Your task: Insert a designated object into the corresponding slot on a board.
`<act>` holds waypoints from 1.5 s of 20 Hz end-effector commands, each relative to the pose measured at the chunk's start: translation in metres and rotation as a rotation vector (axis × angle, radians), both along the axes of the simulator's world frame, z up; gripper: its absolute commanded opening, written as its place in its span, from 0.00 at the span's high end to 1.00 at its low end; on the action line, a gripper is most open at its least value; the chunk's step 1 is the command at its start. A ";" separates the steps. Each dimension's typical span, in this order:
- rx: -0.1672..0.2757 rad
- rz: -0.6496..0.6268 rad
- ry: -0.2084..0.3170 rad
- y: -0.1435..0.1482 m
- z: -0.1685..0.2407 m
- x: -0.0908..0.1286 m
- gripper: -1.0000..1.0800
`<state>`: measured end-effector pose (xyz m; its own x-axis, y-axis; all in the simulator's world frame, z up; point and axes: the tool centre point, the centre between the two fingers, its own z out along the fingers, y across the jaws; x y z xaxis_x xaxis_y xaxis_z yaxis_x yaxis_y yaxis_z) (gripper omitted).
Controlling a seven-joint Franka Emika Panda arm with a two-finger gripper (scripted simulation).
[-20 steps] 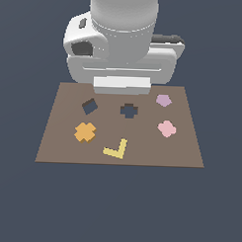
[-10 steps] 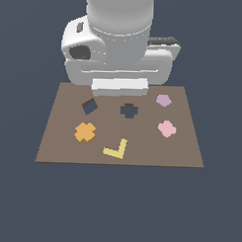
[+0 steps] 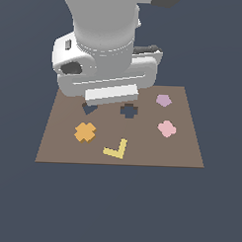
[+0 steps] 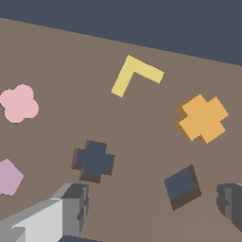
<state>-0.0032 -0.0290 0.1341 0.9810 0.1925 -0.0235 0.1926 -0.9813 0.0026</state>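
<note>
The small flat orange cross-shaped block [image 3: 85,132] lies free on the flat brown rectangular board [image 3: 186,155], toward the exterior view's left and on the near half, well apart from the dark cross-shaped cutout slot [image 3: 129,111] that sits nearer the board's middle; nothing touches the block. That offset is what the coming move turns on: in the wrist view the parallel-jaw gripper [image 4: 151,208] hangs over the stretch between the cross slot [image 4: 94,160] and the dark square hole [image 4: 182,185], while the orange cross [image 4: 202,118] lies beyond the square hole, off past the finger [image 4: 230,198] seen at that edge — so by my reading the hand must travel toward the board's near-left part before it can descend. The block has no long axis; its four arms sit turned relative to the slot's, so some wrist rotation looks likely to be needed between pick and insertion. The jaws stand apart with nothing between them, one pale finger [image 4: 66,208] on each side of the frame. The arm is upright above the board's far edge, its bulky white wrist hiding the square hole partly in the exterior view — the hand points straight down, well above the surface. A yellow L-shaped piece [image 3: 116,149] lies just beside the orange block and should be left clear
</note>
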 end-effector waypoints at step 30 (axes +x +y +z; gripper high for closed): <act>0.014 0.606 -0.020 -0.079 -0.083 0.062 0.04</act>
<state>0.0574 -0.1078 0.0517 0.7043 0.7099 -0.0007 0.7099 -0.7044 -0.0005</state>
